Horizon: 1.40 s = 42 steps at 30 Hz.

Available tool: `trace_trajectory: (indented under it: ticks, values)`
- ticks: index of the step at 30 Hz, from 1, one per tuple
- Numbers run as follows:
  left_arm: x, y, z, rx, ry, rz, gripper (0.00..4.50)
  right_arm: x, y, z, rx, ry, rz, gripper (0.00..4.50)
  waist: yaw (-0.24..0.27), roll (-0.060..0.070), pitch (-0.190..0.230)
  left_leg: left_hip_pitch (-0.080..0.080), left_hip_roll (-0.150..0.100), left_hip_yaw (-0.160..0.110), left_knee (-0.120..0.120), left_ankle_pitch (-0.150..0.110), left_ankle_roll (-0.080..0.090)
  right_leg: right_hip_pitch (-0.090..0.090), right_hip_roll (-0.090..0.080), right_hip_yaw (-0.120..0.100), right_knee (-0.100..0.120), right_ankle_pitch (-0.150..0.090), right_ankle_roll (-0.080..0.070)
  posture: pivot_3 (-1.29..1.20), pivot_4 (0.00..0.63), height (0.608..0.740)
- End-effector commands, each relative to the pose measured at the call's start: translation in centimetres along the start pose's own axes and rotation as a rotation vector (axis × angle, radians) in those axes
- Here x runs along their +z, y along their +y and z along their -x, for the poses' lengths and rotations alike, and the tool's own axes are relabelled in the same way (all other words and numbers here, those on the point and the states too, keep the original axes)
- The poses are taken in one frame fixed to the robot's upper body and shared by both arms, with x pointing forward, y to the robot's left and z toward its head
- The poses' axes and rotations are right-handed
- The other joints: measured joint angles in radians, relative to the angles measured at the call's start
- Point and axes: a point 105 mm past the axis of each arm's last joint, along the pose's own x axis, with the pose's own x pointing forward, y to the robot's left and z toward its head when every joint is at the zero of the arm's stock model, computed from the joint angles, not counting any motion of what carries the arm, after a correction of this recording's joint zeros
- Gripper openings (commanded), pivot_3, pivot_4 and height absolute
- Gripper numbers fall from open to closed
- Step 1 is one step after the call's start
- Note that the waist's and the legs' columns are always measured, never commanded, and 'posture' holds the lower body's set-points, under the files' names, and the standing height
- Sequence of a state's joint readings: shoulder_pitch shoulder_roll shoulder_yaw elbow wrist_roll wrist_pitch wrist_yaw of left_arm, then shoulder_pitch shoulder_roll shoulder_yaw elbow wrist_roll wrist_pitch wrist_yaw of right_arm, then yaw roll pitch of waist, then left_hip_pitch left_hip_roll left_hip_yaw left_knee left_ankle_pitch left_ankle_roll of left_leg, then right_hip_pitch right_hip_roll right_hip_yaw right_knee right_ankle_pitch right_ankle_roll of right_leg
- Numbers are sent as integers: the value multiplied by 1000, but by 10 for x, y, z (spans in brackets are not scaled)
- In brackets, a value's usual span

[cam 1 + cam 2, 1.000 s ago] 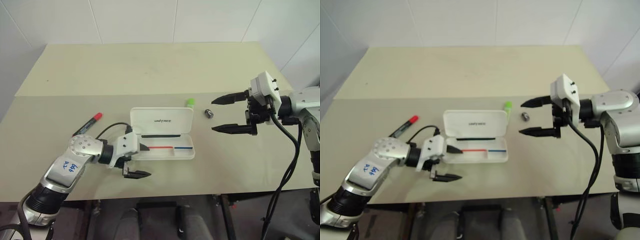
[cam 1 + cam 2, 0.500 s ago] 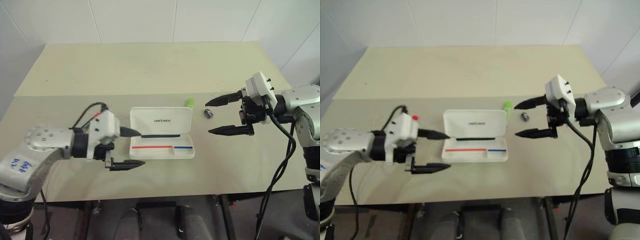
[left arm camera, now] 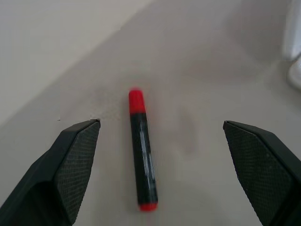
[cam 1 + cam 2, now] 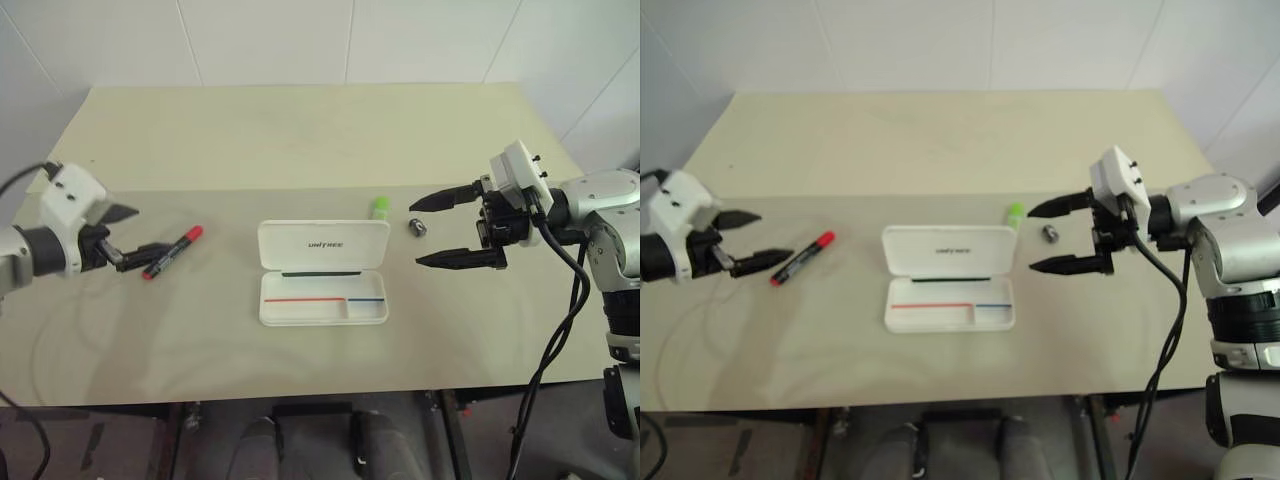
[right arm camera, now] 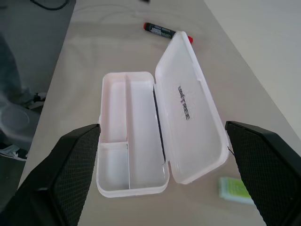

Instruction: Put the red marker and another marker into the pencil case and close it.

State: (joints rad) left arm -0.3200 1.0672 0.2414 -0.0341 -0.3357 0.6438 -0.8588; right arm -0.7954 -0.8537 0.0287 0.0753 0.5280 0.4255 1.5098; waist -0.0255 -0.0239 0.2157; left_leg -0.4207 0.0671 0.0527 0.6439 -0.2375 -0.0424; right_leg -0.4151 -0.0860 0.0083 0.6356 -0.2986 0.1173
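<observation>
The left pincer [image 4: 128, 234] hangs over the left end of the bench [image 4: 300, 140] with its two black fingers spread wide and nothing between them. Just past its fingertips lies the red marker [image 4: 172, 251], flat on the bench and apart from both fingers. In the left wrist view the red marker [image 3: 142, 149] lies midway between the open fingers, its long axis running almost straight along the line the pincer points, with the red cap at the far end and the black barrel nearer the pincer. In the head views that axis slants across the bench, the cap up and toward the pencil case [image 4: 323, 273]. The pencil case lies open well to the far side of the marker from the left pincer, its lid tilted up and leaning back and its tray, with a red and a blue stripe, facing up; its long axis runs across the bench from side to side. The right pincer [image 4: 436, 230] hovers at the case's other end, fingers spread and empty, pointing toward the case. Another marker [image 4: 380, 206], light green and stubby, lies just beyond the lid's far corner, near the right pincer's upper finger, beside a small dark grey cylinder [image 4: 417, 226] that sits close to the fingertips.
</observation>
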Motion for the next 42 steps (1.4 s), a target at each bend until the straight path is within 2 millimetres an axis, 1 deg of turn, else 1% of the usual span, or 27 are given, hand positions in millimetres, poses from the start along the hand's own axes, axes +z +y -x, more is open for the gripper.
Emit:
trace_trajectory:
  ticks: [1, 4, 6, 9, 11, 15, 21, 25, 27, 29, 33, 34, 37, 40, 42]
  values:
    - [-8, 12, -11, 59, 26, -18, 4478, 24, 18, -3, 75, -85, 32, 4500, 2, 0, 0, -1, 0, 0, 0, 0, 0, 0, 0, 0, 0, 0, 0, 0, 150, 740]
    - [-26, 20, -24, 100, 98, -12, 4478, 28, 22, -19, 55, -97, 19, 4500, 2, -2, -1, -1, 1, 0, 0, -1, 0, -1, 1, 0, 0, 0, 0, 0, 150, 740]
    - [-36, 27, -29, 128, 138, -17, 4478, 33, 17, -32, -11, -129, 16, 4500, -3, -2, -1, -1, 1, 0, 1, -1, 0, -1, 1, 0, 0, 0, 0, 0, 150, 740]
    - [-36, 32, -36, 144, 110, 18, 4478, 39, 12, -49, -71, -140, -7, 4500, -4, -2, -1, -1, 2, 1, 1, -1, 0, -2, 1, 0, 2, 0, -1, 0, 150, 740]
    - [-35, 29, -43, 118, 84, 56, 4478, 30, 8, -56, -115, -65, -9, 4500, -1, -2, -1, -1, 2, 1, 2, -1, 0, -3, 1, 0, 3, 0, -1, 0, 150, 740]
    - [-45, 24, -54, 96, 108, 77, 4478, 16, 9, -61, -116, 17, -25, 4500, 9, -3, -2, -1, 1, 1, 2, -1, 0, -2, 0, 0, 3, 0, -1, 0, 150, 740]
    - [-45, 19, -68, 87, 102, 88, 4478, 16, 13, -60, -93, 20, -20, 4500, 27, -3, -2, 0, 1, 1, 3, 0, 0, -2, 0, 0, 5, 0, -1, 0, 150, 740]
    - [-37, 15, -78, 65, 73, 89, 3622, 15, 15, -60, -84, 22, -19, 4500, 35, -2, -3, 1, 1, 1, 4, 1, 2, 0, 0, 0, 5, 3, -2, 0, 150, 740]
    - [-34, 12, -82, 50, 67, 84, 2906, 15, 16, -60, -81, 21, -20, 4500, 38, -2, -3, 2, 1, 1, 3, 3, 2, 1, 0, -1, 3, 6, -4, 0, 150, 740]
    - [-32, 9, -85, 39, 62, 85, 2296, 13, 18, -60, -63, 25, -24, 4500, 42, -2, -3, 2, 1, 1, 3, 5, 3, 1, 0, -1, 0, 8, -8, 0, 150, 740]
    - [-29, 6, -87, 20, 61, 78, 880, 8, 20, -60, -59, 39, -34, 4500, 44, -2, -3, 1, 1, 2, 2, 8, 6, 3, 0, -1, -9, 12, -17, 0, 150, 740]
    - [-27, 5, -87, 15, 57, 75, 634, 7, 20, -60, -63, 44, -35, 4500, 44, -2, -3, 1, 1, 2, 3, 8, 6, 3, 0, -1, -9, 12, -17, 0, 150, 740]
    - [-21, 5, -81, 10, 41, 62, 596, 4, 18, -59, -73, 56, -34, 4500, 42, -2, -3, 0, 1, 4, 3, 9, 7, 3, 0, 0, -11, 13, -18, 0, 150, 740]
    - [-11, 9, -64, 11, 1, 45, 596, 3, 18, -55, -78, 57, -32, 4500, 36, -2, -3, -1, 2, 4, 2, 9, 7, 1, 0, 0, -11, 13, -18, 0, 150, 740]
    - [4, 17, -46, 32, -58, 46, 596, 3, 17, -53, -82, 57, -33, 4500, 28, -2, -3, -2, 2, 4, 1, 8, 6, 0, 0, -1, -11, 15, -15, 0, 150, 740]
